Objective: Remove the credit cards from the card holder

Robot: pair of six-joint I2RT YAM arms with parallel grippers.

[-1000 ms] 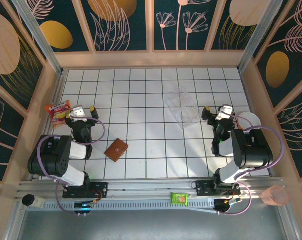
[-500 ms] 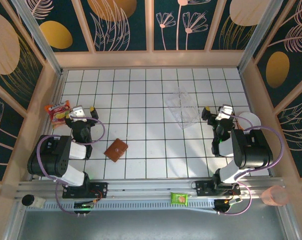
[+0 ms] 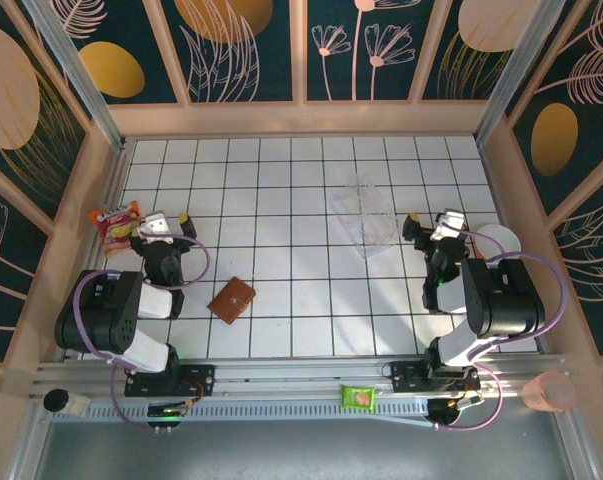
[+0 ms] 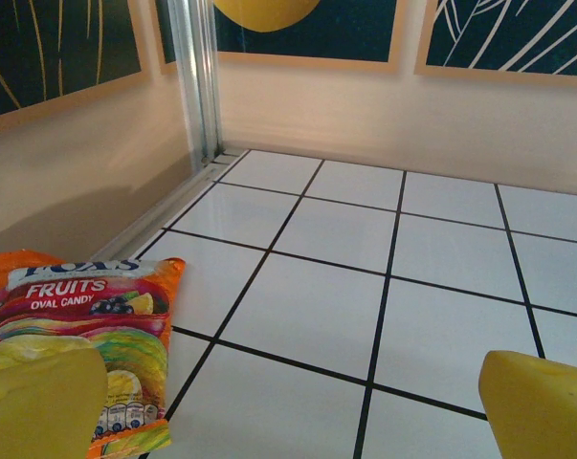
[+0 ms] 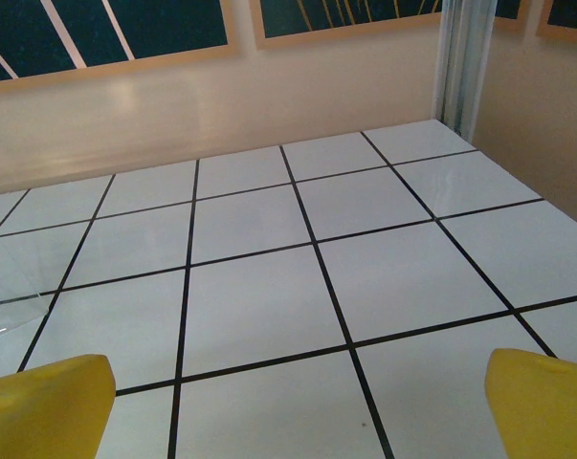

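Top external, near to far. Closest to the bases: brown card holder [image 3: 232, 298], closed and flat on the tiled table [image 3: 301, 190], long axis diagonal to the grid; no credit cards visible. Just beyond and to its left: left gripper [image 3: 161, 222], fingers spread wide, empty, pointing away toward the candy packet [image 3: 115, 222], arm folded back. Clearly the nearer arm; probably needs to swing back and rightward. Well apart on the right: right gripper [image 3: 433, 222], likewise spread and empty.

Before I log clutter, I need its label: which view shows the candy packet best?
Left wrist: the candy packet lies close, its label readable. The top view shows it small, the lettering unreadable.
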